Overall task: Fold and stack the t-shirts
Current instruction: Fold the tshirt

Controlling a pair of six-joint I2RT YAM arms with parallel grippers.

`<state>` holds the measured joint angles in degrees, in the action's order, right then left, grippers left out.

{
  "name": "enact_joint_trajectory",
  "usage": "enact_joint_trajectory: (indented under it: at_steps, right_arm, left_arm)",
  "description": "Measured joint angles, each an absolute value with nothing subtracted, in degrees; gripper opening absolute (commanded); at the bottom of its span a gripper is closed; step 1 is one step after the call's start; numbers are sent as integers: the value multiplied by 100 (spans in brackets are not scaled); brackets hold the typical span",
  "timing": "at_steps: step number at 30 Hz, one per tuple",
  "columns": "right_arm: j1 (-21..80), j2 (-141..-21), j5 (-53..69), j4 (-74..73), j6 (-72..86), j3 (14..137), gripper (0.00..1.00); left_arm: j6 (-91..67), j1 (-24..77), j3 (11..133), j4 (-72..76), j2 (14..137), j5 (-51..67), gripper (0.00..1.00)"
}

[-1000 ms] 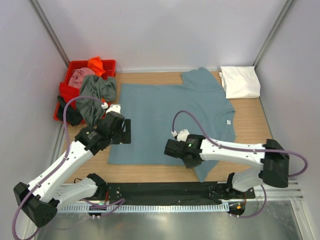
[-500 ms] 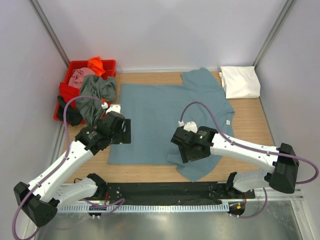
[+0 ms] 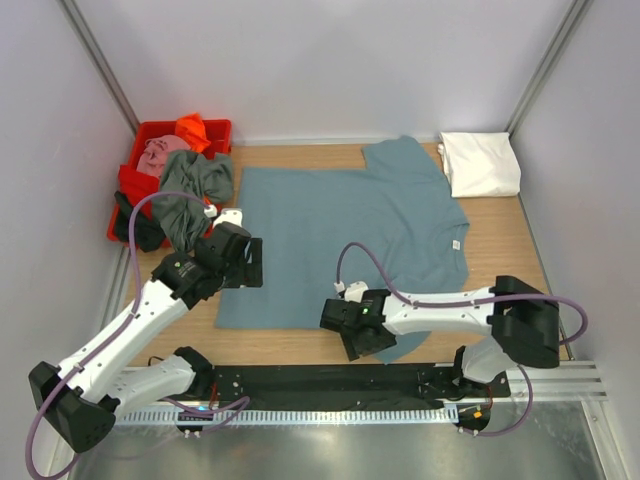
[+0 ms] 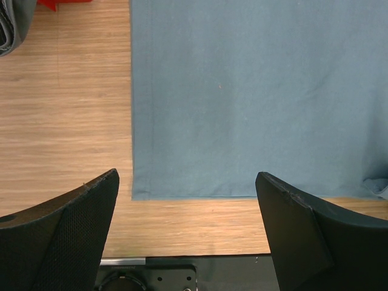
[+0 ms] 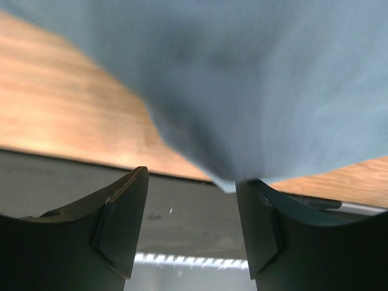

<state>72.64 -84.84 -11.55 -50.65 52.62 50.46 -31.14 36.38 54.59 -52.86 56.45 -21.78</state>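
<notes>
A dusty teal-blue t-shirt (image 3: 340, 230) lies spread flat on the wooden table. My left gripper (image 3: 238, 266) hovers open over its near left hem corner (image 4: 134, 195), with nothing between its fingers (image 4: 91, 212). My right gripper (image 3: 354, 343) is open low at the near edge, by the sleeve that hangs toward the black base plate. In the right wrist view the blurred teal cloth (image 5: 242, 79) fills the top, and its tip ends beside the right finger (image 5: 260, 224). The right gripper (image 5: 193, 179) has no cloth in its gap. A folded white t-shirt (image 3: 480, 163) lies at the back right.
A red tub (image 3: 128, 188) at the back left holds grey-green (image 3: 195, 180), pink (image 3: 160, 152) and orange (image 3: 192, 128) t-shirts, with the grey-green one spilling onto the table. The black base plate (image 3: 300, 380) runs along the near edge. Walls close in both sides.
My right gripper was shut a second ago and now stands open. It has swung toward the near edge beside the sleeve. The left arm has not moved.
</notes>
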Motion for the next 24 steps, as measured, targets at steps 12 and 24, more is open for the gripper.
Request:
enact_joint_trajectory:
  at_steps: [12,24]
  right_arm:
    - [7295,-9070,-1562,-4775,5339,5022,1]
    - [7290,-7249,-2259,-7002,5795,5767,14]
  left_arm:
    - [-3114,3649,5459,-5251,5636,-2176,94]
    - [-3116,3664,5459,-5251,5614,-2167,95]
